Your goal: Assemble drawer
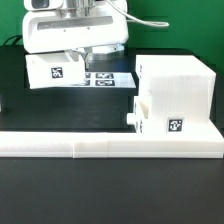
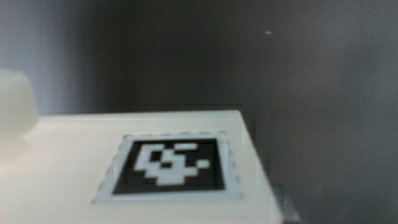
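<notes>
Black table (image 1: 60,190): 1 casing (image 1: 180,90) (1 box (image 1: 55,68))

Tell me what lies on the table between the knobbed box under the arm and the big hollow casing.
In the exterior view, the marker board lies flat on the black table between the knobbed box and the casing; nothing else sits there.

The exterior view looks from the front, slightly above table height, across the long white wall (image 1: 110,146) toward the arm at the back, taking in the casing (image 1: 178,92) and the box (image 1: 57,68) under the wrist. The wrist view sits very close above that box's (image 2: 134,165) tagged face, blurred. The box is what both views share.
</notes>
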You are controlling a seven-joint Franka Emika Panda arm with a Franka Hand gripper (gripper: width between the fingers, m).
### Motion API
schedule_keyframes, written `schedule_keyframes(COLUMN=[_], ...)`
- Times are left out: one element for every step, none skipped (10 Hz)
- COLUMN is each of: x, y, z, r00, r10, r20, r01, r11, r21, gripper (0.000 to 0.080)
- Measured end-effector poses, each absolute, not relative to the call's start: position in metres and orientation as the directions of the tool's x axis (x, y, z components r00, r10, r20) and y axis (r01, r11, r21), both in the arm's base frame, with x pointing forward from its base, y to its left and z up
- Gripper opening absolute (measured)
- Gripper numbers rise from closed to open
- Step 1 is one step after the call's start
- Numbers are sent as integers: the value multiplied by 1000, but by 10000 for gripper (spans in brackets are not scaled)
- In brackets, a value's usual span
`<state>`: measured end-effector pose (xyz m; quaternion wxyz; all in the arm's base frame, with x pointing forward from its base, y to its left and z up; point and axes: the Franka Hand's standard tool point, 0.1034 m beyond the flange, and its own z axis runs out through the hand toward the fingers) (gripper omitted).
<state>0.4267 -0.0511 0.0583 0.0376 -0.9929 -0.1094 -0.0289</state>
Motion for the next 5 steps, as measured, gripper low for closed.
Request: schedule_keyframes(x=[425,430,444,453,461], y=[-52,-48,-44,-41,-40], z=[51,50,52,53,55], r00=[946,909,862,801,742], r10=[314,409,500,594,667], r20=[82,78,83,79,69], r01=[318,413,504,598,669], r11=[-947,-910,-863,-801,-742], r21=[-50,-48,-40,-32,-32], gripper=[42,42,42,42,42])
